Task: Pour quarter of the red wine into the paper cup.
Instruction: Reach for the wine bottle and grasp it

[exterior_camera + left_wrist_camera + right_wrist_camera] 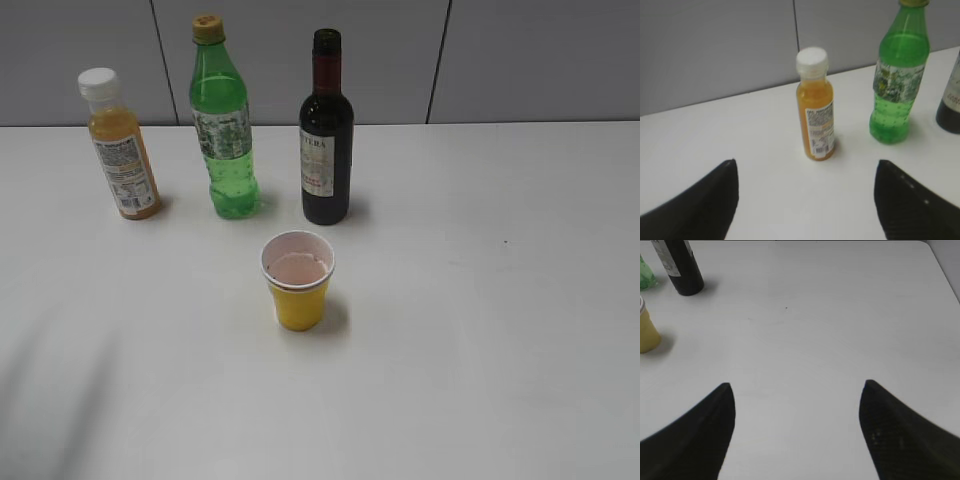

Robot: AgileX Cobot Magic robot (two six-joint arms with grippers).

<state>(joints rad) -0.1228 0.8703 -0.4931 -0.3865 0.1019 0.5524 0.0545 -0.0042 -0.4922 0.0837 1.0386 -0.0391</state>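
Observation:
The red wine bottle (326,135) stands upright at the back of the white table, dark glass with a red foil neck and white label. Its base shows in the right wrist view (681,270) and its edge in the left wrist view (950,107). The yellow paper cup (298,281) stands in front of it, upright, with a pinkish inside; it also shows in the right wrist view (647,330). My left gripper (805,172) is open and empty, short of the orange juice bottle. My right gripper (797,390) is open and empty over bare table, right of the cup. Neither gripper shows in the exterior view.
An orange juice bottle (119,145) with a white cap and a green plastic bottle (224,120) stand left of the wine bottle; both show in the left wrist view, juice (816,107) and green (896,80). A grey wall runs behind the table.

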